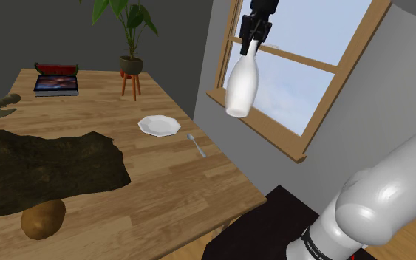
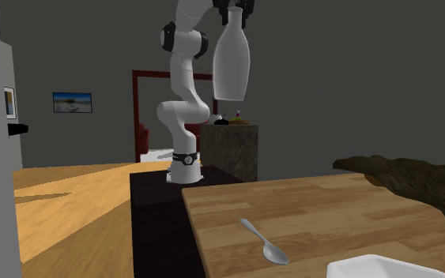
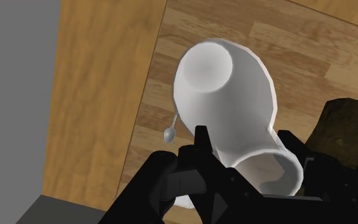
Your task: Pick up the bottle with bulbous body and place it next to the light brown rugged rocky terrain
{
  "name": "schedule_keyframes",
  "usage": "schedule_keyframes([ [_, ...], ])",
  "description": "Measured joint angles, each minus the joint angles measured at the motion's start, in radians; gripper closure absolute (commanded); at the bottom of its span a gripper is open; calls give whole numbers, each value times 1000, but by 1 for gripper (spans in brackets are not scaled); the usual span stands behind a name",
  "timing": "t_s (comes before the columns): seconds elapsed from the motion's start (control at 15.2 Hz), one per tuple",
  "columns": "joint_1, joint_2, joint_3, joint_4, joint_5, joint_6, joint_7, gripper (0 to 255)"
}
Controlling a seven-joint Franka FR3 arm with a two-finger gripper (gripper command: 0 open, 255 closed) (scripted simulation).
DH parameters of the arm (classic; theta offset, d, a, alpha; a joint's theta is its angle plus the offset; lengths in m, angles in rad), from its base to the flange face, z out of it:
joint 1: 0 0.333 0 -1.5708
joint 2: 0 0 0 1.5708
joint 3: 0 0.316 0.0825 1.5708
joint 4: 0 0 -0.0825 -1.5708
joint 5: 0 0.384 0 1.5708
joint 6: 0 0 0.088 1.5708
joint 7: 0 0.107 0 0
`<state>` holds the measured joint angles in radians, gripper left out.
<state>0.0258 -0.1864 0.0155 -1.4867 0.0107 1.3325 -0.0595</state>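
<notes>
The bottle (image 1: 242, 83) is plain white with no label. It has a narrow neck that widens smoothly into a rounded, bulbous body. In the wrist view the bottle (image 3: 225, 95) shows a circular base with a shallow dished centre.

The black gripper (image 1: 252, 44) has its jaws clamped on the neck, just below the mouth. The bottle hangs base-down from the fingers (image 3: 199, 149), clear of every surface.

Position: high in the air, well above the wooden table (image 1: 162, 185). In the shoulder view it is seen against the window (image 1: 309, 66). In the second exterior view the bottle (image 2: 231, 63) hangs in front of the white arm (image 2: 182, 103).

The wrist view places the spoon (image 3: 170, 129) on the table below the bottle, near the table's edge.

The rocky terrain piece (image 1: 43, 170) renders dark brown and lies on the table, well apart from the bottle. A potato (image 1: 42, 219) lies just beside it, and a white plate (image 1: 159, 125) sits near the spoon (image 1: 196, 145).
</notes>
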Motion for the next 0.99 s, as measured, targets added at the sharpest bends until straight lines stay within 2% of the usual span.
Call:
schedule_keyframes([
  [0.46,51,93,76,2,1,92,125,255],
  [0.99,128,291,154,131,-30,158,276,255],
])
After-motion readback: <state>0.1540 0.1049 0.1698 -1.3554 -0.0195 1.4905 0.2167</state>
